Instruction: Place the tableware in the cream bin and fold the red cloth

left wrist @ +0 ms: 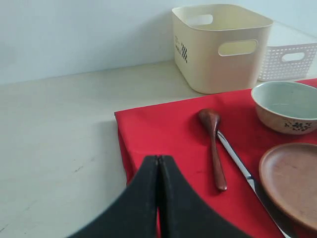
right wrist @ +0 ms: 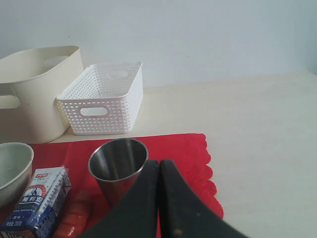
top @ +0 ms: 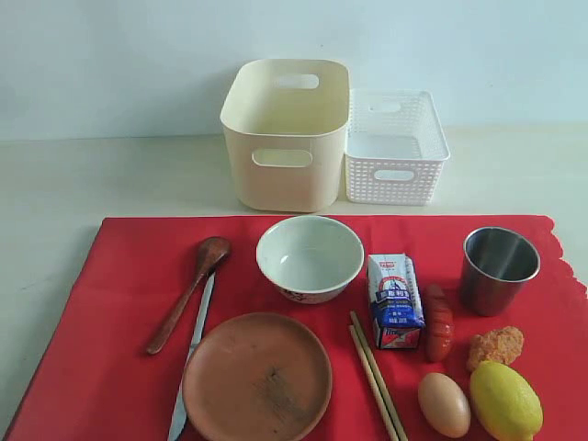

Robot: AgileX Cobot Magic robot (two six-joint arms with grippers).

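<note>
The red cloth [top: 119, 276] lies flat on the table. On it rest the white bowl [top: 310, 256], brown plate [top: 257, 378], wooden spoon [top: 188, 292], silver knife [top: 191, 356], chopsticks [top: 377, 377] and steel cup [top: 497, 268]. The cream bin [top: 287, 133] stands empty behind the cloth. Neither gripper shows in the exterior view. My left gripper [left wrist: 159, 157] is shut and empty above the cloth's left edge, near the spoon [left wrist: 214, 146]. Shut and empty too, my right gripper [right wrist: 159, 161] hovers beside the cup [right wrist: 118, 166].
A white perforated basket [top: 395, 147] stands to the right of the cream bin. A blue-white carton [top: 395, 300], sausage [top: 437, 322], nugget [top: 496, 346], egg [top: 444, 403] and lemon [top: 505, 401] also lie on the cloth. The cloth's right edge [right wrist: 210, 176] is scalloped.
</note>
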